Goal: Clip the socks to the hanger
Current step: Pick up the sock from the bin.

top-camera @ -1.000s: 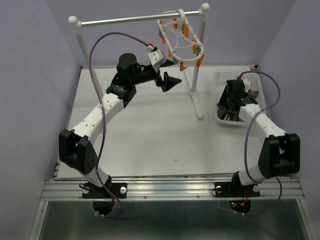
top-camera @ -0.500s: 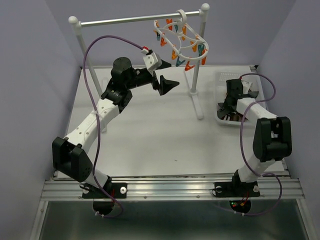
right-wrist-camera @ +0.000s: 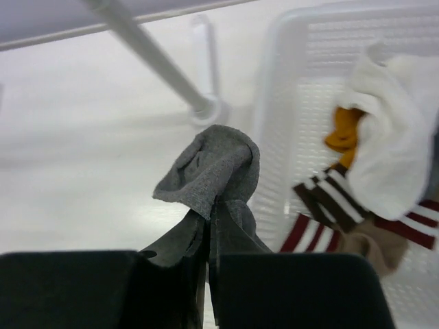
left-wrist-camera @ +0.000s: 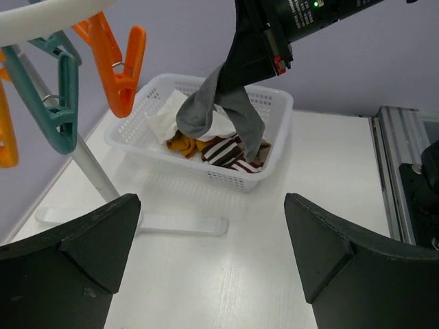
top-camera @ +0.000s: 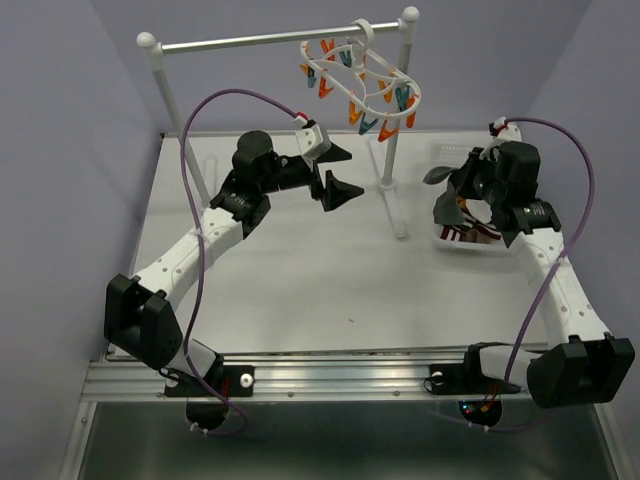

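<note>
Item: grey sock [right-wrist-camera: 212, 168], pinched in my right claw [right-wrist-camera: 209, 221], hanging lengthwise.
The hanger [top-camera: 365, 85] lies leftward and higher; my left claw [top-camera: 336, 172], spread wide, sits nearer it.

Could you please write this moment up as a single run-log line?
right jaws: shut on grey fabric sock, dangling over white perforated plastic basket | left jaws: open, empty | white plastic clip hanger: no socks clipped

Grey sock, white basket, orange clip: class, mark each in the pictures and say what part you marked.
grey sock [left-wrist-camera: 223, 96], left wrist view, middle of the hanging fabric.
white basket [left-wrist-camera: 206, 171], left wrist view, near perforated wall.
orange clip [left-wrist-camera: 123, 82], left wrist view, lower body of the clip.
</note>
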You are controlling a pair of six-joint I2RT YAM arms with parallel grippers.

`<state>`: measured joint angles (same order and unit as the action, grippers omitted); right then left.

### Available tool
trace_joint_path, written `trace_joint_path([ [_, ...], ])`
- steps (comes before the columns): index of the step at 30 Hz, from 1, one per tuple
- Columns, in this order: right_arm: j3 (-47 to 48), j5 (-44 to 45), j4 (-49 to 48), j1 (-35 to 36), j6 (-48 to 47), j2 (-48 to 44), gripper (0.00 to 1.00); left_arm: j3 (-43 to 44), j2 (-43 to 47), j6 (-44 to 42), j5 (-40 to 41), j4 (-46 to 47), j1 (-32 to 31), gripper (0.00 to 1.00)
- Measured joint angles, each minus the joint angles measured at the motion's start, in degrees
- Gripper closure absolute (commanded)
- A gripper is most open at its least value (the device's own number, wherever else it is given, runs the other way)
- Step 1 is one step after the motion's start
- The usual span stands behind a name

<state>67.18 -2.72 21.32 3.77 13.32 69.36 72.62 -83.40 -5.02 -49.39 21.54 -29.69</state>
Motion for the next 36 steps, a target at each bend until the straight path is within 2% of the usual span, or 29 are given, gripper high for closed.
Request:
trace_joint_path([
  [7,0.3,-29.6,-0.1,0.0,-2.6,-1.4,0.99,-2.1,0.0,1.8,-1.8,2.0,-0.6,0.01],
  [12,0.3,-44.5,-2.5,0.0,-3.1,-1.6,0.99,-2.6,-1.4,4.7,-3.2,3.4,-1.8,0.01],
  [15,0.0,-49.6,-3.7,0.0,-3.1,-2.2,0.99,-2.8,-3.0,6.6,-3.8,4.2,-2.7,0.01],
  [22,-1.6,-55.8,-6.4,0.1,-3.3,-4.8,0.98,-4.2,-6.2,12.0,-3.8,7.0,-3.2,0.01],
  [29,-3.4,-58.2,-7.1,0.1,-4.4,-6.1,0.98,-3.9,-12.9,23.7,-6.0,16.5,-3.2,0.01],
  [32,-3.4,-57.8,-7.5,0.4,-4.5,-6.1,0.98,-3.9,-16.8,30.6,-8.7,23.6,-3.2,0.01],
  [35,-3.4,-56.3,-7.9,0.5,-4.5,-6.0,0.98,-3.9,-18.4,35.9,-10.6,29.7,-3.2,0.1],
  [36,-3.4,-55.8,-8.1,0.7,-4.5,-5.9,0.98,-3.9,-18.5,37.1,-10.8,31.2,-3.3,0.17],
])
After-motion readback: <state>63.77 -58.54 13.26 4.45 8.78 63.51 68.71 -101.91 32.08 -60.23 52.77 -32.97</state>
